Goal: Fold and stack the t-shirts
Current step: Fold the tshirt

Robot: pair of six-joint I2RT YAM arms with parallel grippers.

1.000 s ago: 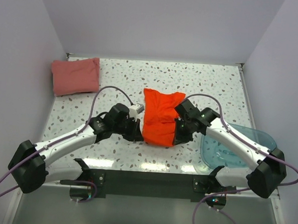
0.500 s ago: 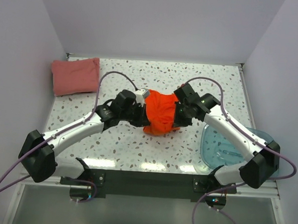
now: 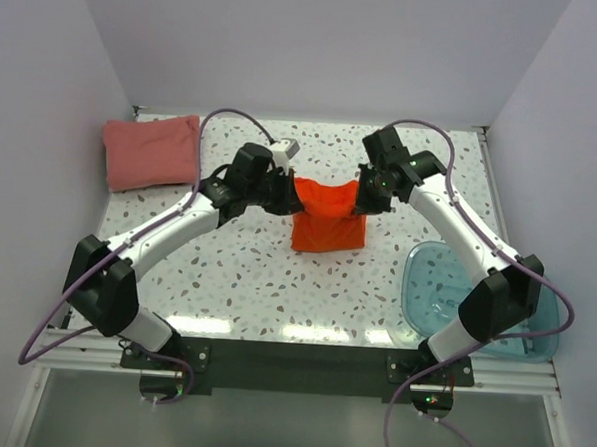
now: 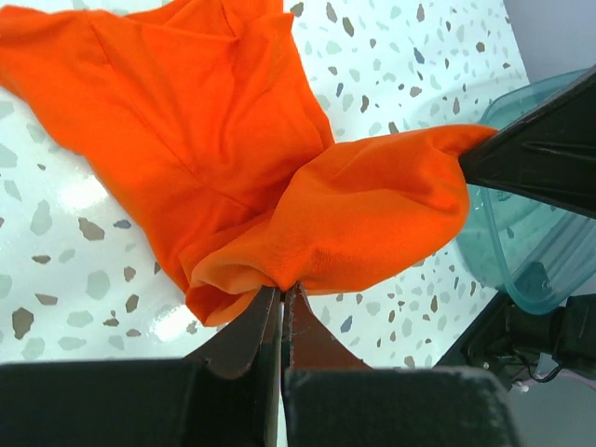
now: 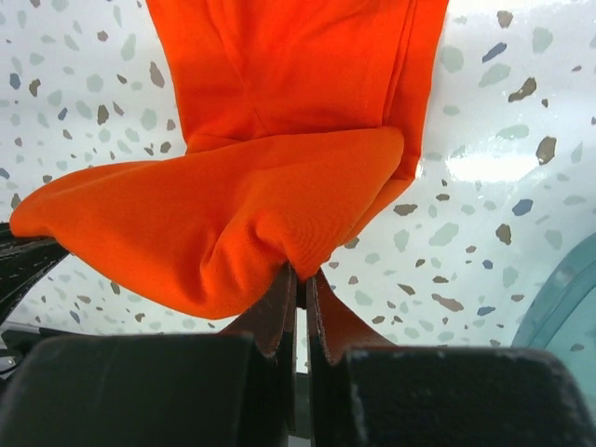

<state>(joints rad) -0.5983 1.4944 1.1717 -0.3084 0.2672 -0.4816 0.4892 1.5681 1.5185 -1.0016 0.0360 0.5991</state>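
Gripping opposite upper corners of the orange-red t-shirt [image 3: 328, 227], the left pincer [image 4: 282, 291] and right pincer [image 5: 301, 276] were each clamped tight on its cloth above mid-table [image 3: 246, 276], its lower part resting there. The folded dusty pink t-shirt [image 3: 152, 152] lay far left.

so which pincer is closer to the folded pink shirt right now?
Left. The left pincer grips the near-side corner of the orange shirt, to the right of the pink shirt in the far left corner. The right pincer grips the opposite corner, farther away.
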